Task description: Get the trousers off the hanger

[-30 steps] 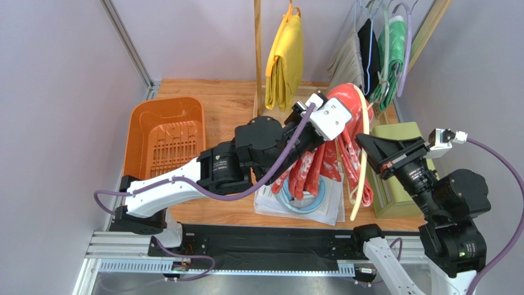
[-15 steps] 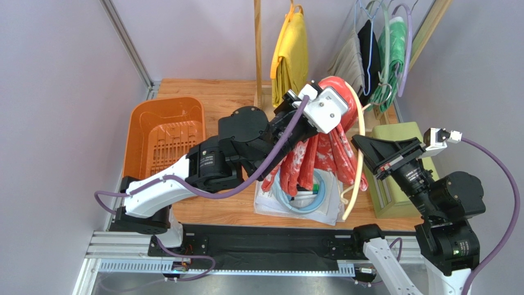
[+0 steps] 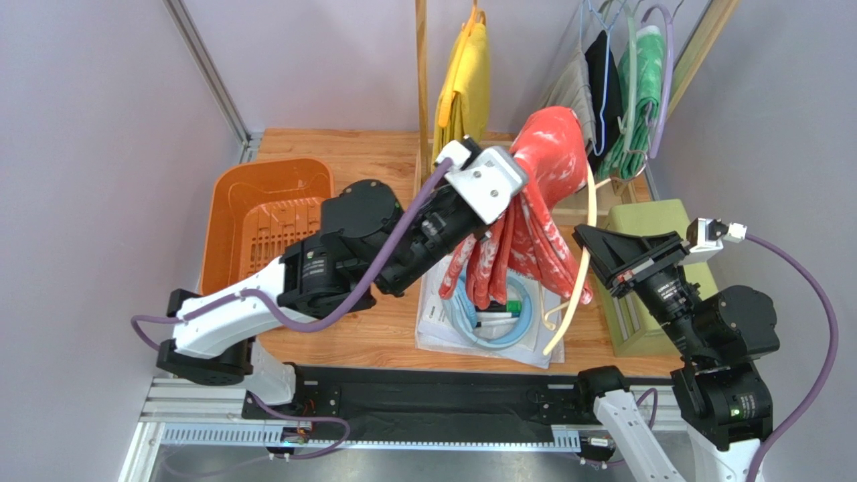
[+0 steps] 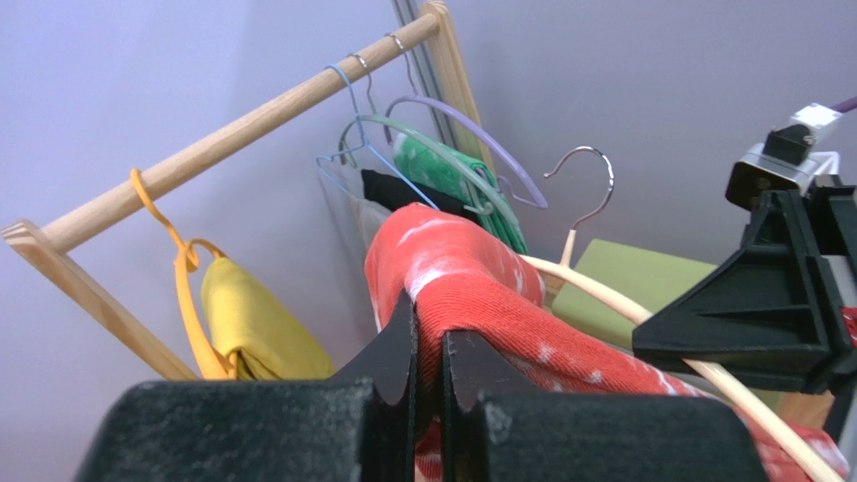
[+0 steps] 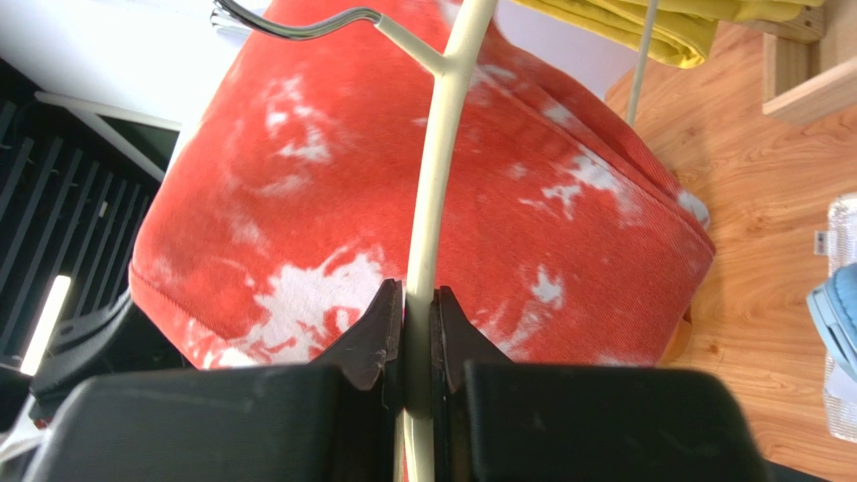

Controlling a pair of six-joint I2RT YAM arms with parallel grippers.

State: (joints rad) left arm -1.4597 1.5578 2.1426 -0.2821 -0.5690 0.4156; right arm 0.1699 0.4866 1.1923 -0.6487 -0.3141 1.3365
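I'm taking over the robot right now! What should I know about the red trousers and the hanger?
Left gripper: shut on a fold of the trousers, holding them up in the air.
Right gripper: shut on the bar of the hanger.
Done: both things are gripped.
Left to do: the trousers and hanger touch, so they likely need pulling apart.

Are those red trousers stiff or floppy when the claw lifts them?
Probably floppy: the trousers droop in loose folds below the left claw. Likely light, since one pinch holds them up. They may slide along the smooth hanger.
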